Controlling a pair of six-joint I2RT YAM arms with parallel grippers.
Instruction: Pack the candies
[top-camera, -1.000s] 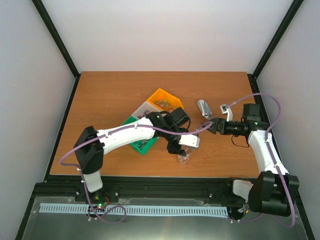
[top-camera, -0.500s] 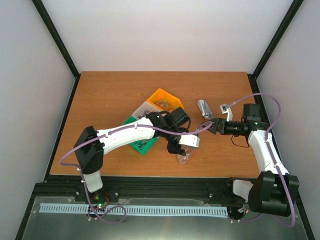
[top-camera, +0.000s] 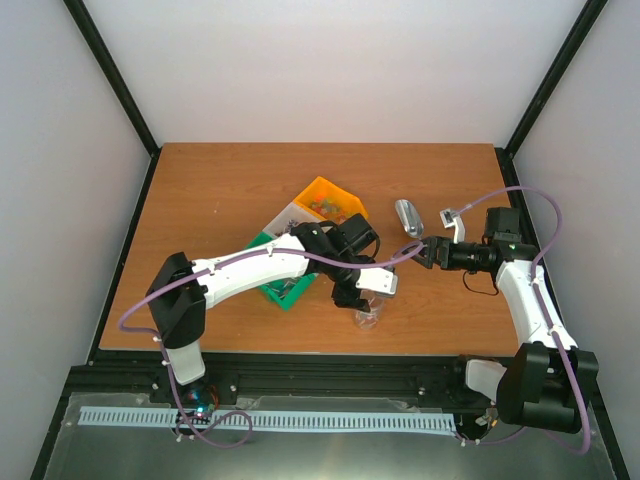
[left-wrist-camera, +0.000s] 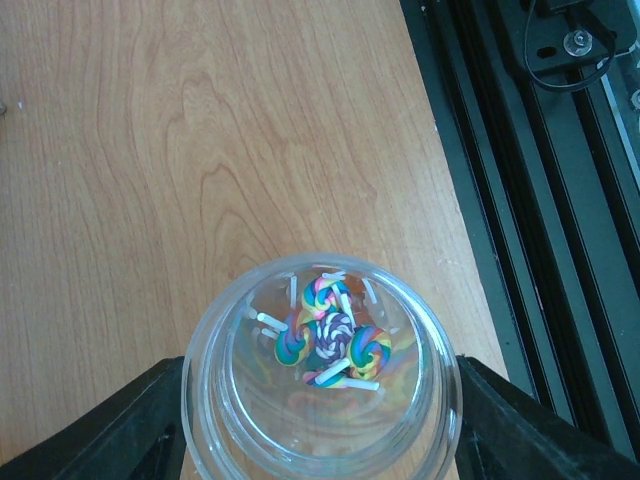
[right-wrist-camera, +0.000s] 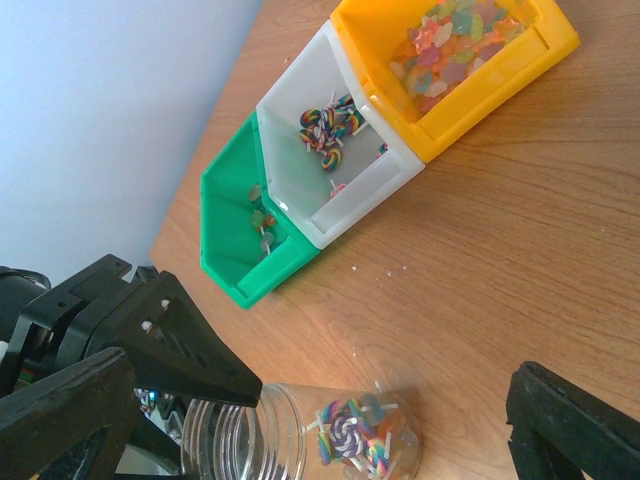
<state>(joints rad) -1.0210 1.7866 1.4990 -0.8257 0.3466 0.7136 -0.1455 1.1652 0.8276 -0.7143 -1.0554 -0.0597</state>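
Note:
The candies (left-wrist-camera: 333, 335) are small rainbow swirl lollipops on white sticks, with orange pieces, at the bottom of a small clear plastic jar (left-wrist-camera: 320, 430). My left gripper (left-wrist-camera: 320, 420) is shut on the jar just below its mouth, near the table's front edge (top-camera: 365, 305). In the right wrist view the jar (right-wrist-camera: 290, 440) leans, with its base by the table and several candies (right-wrist-camera: 350, 440) inside. More candies (right-wrist-camera: 325, 130) lie in the bins. My right gripper (top-camera: 422, 250) is open and empty, to the right of the jar.
Three bins stand in a row: orange (right-wrist-camera: 560, 45) with gummy sweets, white (right-wrist-camera: 300, 150) with lollipops, green (right-wrist-camera: 225, 230) with a few sweets. A silver metal scoop (top-camera: 407, 216) lies beside my right gripper. Black rails (left-wrist-camera: 520, 150) run along the table's front edge.
My left gripper and the jar have barely moved. The right arm has not moved.

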